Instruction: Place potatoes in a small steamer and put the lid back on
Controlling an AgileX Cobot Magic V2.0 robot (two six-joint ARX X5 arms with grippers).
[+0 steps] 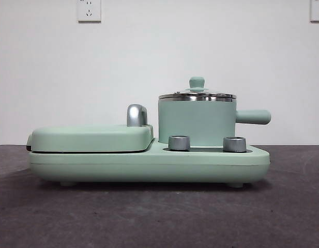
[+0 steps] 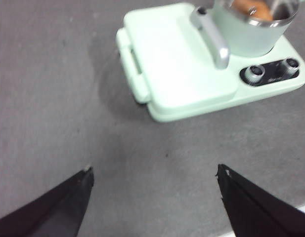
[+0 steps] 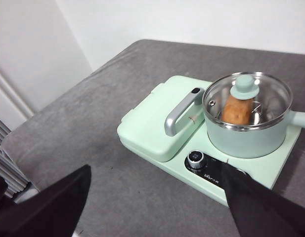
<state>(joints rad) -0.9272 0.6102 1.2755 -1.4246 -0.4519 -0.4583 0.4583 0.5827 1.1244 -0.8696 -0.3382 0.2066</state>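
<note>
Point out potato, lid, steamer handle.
potato (image 3: pixel 237 110): right wrist view, skin seen through the glass.
lid (image 3: pixel 244 87): right wrist view, green knob.
steamer handle (image 1: pixel 254 117): front view, mid-length.

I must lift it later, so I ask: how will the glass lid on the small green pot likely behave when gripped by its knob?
The lid looks like rigid glass with a steel rim, so probably fragile if dropped. Its knob is small and smooth, so it may slip or swing between the jaws. It sits flat on the small steamer, so a straight upward lift seems safest.
</note>
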